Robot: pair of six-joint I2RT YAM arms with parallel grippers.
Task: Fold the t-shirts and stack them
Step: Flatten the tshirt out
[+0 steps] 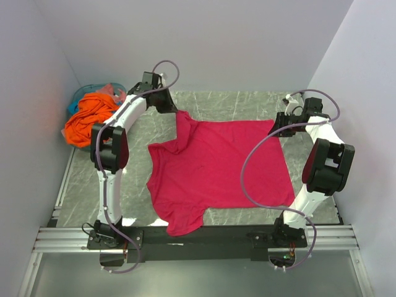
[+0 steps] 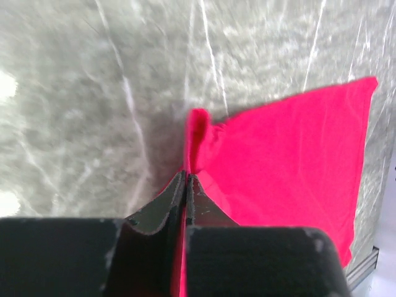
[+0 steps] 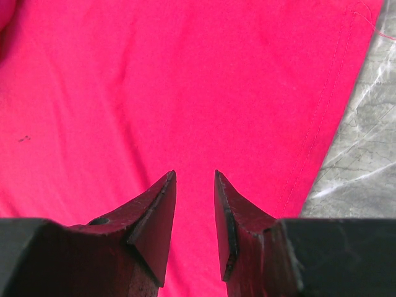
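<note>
The desk [image 1: 247, 105], a grey marbled surface, is seen enclosed by pale walls on three sides.

The crimson-pink t-shirt [image 1: 223, 167] is laid out across the middle of the desk, between the two arms. Most of it is spread flat. Its left side is rumpled, and one sleeve is draped toward the near edge of the desk. Its far-left corner is drawn up into a narrow peak toward the left hand.

The orange t-shirt [image 1: 86, 120] is found crumpled in a heap at the far-left corner of the desk, well apart from the crimson-pink one. It is lying inside the teal basket [image 1: 81, 94], of which part of the rim and side is seen around it. A small patch of paler pink cloth [image 1: 115, 90] is noted at the basket; whether it is inside cannot be told.

The left hand [image 1: 176, 111] is positioned at the far-left corner of the crimson-pink t-shirt. In the left wrist view its fingers are pressed together, and a fold of the crimson cloth is pinched between them above the desk.

The right hand [image 1: 279, 127] is placed over the far-right corner of the same shirt. In the right wrist view its fingers [image 3: 158, 210] are held narrowly apart above flat cloth, near the hem, and nothing is gripped between them.
</note>
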